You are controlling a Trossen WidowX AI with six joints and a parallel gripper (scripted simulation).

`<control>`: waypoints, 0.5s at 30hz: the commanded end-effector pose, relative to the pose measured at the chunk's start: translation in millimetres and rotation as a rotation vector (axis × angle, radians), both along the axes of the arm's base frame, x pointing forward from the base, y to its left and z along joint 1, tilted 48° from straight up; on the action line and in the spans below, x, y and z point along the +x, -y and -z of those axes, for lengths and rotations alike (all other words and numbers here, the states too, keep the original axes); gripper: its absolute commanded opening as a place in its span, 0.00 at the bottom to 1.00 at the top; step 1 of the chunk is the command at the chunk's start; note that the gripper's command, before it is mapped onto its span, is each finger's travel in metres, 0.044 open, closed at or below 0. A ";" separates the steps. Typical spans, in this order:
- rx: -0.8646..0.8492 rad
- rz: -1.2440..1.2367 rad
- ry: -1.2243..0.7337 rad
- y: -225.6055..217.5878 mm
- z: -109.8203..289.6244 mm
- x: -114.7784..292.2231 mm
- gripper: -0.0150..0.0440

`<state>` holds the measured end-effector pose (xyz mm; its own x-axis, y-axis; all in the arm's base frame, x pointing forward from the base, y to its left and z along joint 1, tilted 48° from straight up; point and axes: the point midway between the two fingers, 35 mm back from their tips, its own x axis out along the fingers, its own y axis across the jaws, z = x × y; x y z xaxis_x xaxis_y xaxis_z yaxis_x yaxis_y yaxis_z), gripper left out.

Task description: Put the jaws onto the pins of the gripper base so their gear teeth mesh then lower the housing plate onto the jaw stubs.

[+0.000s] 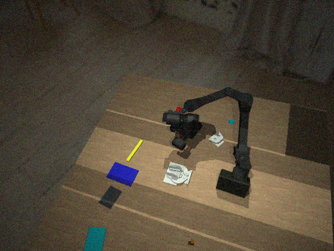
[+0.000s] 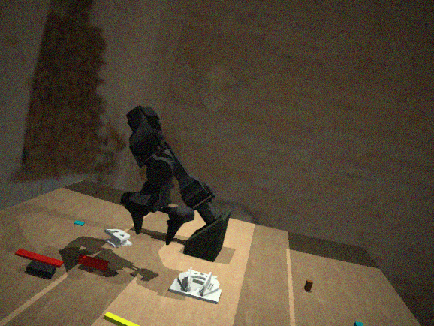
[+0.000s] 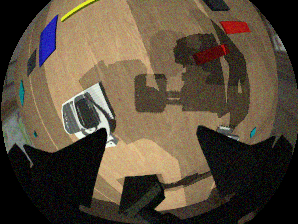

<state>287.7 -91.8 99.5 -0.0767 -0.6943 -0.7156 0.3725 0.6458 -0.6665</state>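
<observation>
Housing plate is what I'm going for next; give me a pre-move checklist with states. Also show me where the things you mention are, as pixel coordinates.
1. End effector point(image 2: 153, 237) point(image 3: 153, 132) open, nothing in it: ok
2. Both jaws point(image 1: 174, 172) point(image 2: 197, 282) on the gripper base point(image 1: 189, 177) point(image 2: 193, 295): ok
3. Gear teeth meshed: cannot tell
4. Housing plate point(image 1: 216, 138) point(image 2: 119, 234) apart from the base assembly: ok
5. End effector directly above the housing plate: not ok, off to one side
6. Housing plate lying flat: cannot tell

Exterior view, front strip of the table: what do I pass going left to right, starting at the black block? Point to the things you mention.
Black block point(image 2: 40, 270), white gripper base with upright jaws point(image 2: 195, 294), small brown cylinder point(image 2: 308, 285).
</observation>
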 end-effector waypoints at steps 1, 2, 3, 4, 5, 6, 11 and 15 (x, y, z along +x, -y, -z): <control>-0.016 0.045 0.040 32.7 -42.4 -36.7 1.00; -0.021 0.057 0.050 38.9 -51.0 -45.8 1.00; -0.026 0.068 0.061 44.7 -59.2 -55.3 1.00; -0.031 0.079 0.071 50.0 -67.0 -65.1 1.00; -0.037 0.091 0.080 54.9 -74.5 -75.4 1.00; -0.044 0.102 0.090 59.3 -81.6 -86.0 1.00; -0.080 0.154 0.128 72.5 -107.4 -134.3 1.00; -0.081 0.156 0.129 72.8 -108.2 -136.2 1.00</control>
<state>163.9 -162.8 205.2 -0.0878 -0.7325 -0.6751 0.5505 0.5292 -0.6457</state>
